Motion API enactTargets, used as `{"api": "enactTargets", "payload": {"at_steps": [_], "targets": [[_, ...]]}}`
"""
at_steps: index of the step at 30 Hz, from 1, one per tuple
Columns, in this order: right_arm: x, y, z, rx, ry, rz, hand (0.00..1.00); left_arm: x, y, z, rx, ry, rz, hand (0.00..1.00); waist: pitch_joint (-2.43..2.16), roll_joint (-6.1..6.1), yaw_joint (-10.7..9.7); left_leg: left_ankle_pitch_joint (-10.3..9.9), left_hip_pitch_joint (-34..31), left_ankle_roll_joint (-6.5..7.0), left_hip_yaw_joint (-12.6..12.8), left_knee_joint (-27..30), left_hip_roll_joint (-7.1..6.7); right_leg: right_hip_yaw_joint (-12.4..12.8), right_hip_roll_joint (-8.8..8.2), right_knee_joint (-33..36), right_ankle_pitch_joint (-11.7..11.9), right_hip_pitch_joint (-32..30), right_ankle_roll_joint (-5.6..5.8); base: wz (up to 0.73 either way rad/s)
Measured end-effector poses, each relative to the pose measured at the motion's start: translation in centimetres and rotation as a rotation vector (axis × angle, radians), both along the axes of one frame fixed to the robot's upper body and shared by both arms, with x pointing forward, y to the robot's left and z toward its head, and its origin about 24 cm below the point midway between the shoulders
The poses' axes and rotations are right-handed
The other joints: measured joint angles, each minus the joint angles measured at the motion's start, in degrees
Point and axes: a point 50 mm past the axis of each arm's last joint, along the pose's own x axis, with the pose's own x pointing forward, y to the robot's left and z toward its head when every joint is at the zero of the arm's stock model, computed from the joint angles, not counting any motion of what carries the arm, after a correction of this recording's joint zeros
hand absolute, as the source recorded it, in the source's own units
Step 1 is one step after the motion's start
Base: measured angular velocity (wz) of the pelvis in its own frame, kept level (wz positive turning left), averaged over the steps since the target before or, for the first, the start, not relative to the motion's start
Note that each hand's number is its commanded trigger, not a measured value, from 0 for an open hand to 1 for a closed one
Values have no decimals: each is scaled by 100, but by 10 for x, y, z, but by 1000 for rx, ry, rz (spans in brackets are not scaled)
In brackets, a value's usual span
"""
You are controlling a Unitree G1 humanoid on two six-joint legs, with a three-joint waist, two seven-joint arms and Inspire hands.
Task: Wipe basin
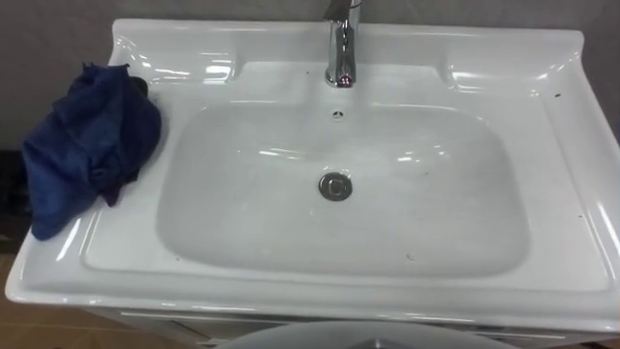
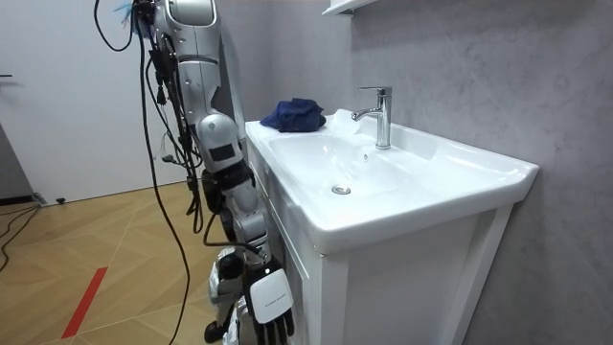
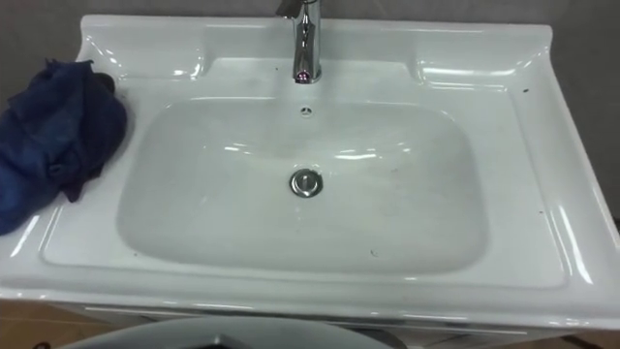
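Entry: white basin [image 1: 572, 194], which we logged with a chrome tap [image 1: 341, 48] upright at its back rim and a round drain [image 1: 335, 186] at the middle of the bowl. We recorded one dark blue cloth [image 1: 82, 145], bunched on the left ledge just beside the bowl and overhanging the outer edge. In the room view the robot stood against the front of the white cabinet [image 2: 412, 278]; we noted its right hand [image 2: 268, 305] hanging low at its side, fingers straight and loose, empty

Grey wall [image 2: 460, 67] at 2 o'clock, shelf [image 2: 343, 8] at 12, white wall [image 2: 57, 96] at 10, wood floor [image 2: 105, 259] with red strip [image 2: 84, 302] at 8.
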Motion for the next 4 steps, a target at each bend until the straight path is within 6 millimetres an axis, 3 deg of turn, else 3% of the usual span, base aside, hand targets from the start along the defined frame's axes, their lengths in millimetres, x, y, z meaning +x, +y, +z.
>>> {"api": "enactTargets", "payload": {"at_steps": [4], "targets": [[4,1,0,2,-7,9,0,2,0,0,-1,-4,-5,0,0,-1,-7,-1,0,1,2,0,0,5,1,-4,0,-3,0,0]]}}
